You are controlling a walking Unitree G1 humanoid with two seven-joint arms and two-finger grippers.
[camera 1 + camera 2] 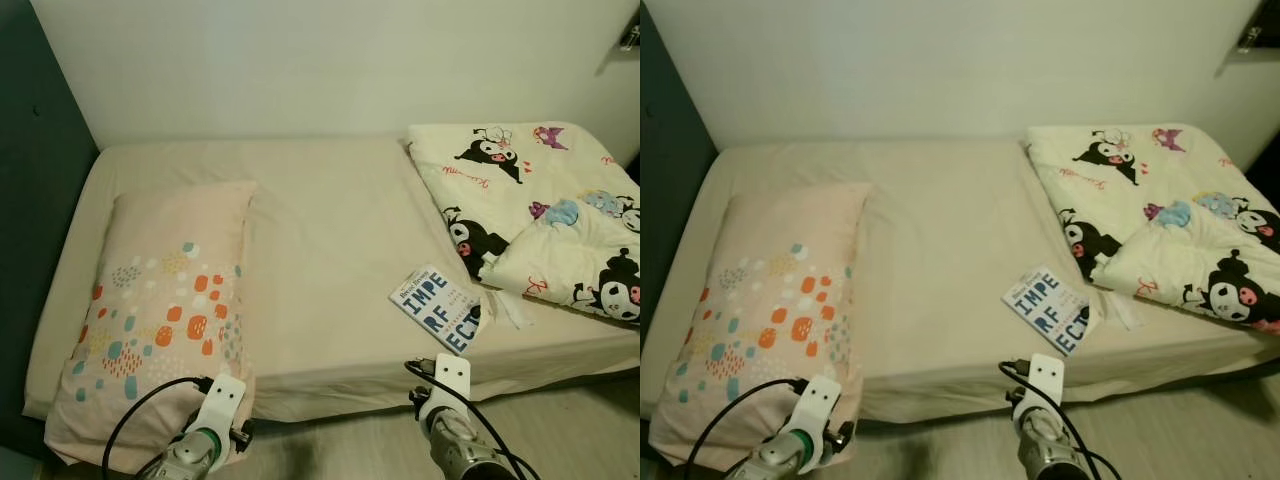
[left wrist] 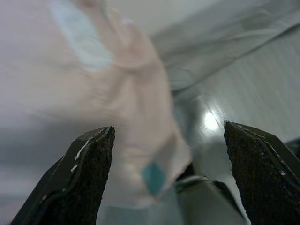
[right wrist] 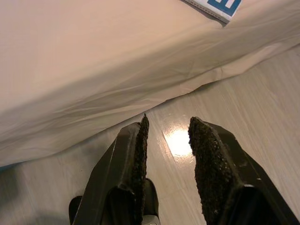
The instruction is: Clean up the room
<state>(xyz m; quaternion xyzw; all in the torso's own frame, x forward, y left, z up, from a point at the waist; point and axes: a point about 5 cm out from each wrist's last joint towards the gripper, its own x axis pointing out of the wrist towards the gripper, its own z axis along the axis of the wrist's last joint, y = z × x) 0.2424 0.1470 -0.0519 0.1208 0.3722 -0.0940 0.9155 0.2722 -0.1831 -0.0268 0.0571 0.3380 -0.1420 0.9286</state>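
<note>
Where the bed (image 1: 330,230) spreads, one pillow (image 1: 160,300), one book (image 1: 437,307), one blanket (image 1: 540,200).

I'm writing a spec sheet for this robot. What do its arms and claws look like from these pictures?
Each arm is a silver, ribbed metal cylinder capped by a white wrist bracket, with a black cable looping off it. The left claw has two long black fingers with a coarse, gritty face and whitish scuffs along one edge. The right claw has the same rough black fingers, tapering toward the tips.

Two silver arms are seen, each capped by a white wrist bracket, looped by black cable; rough black fingers (image 3: 138,154) are fitted.
</note>
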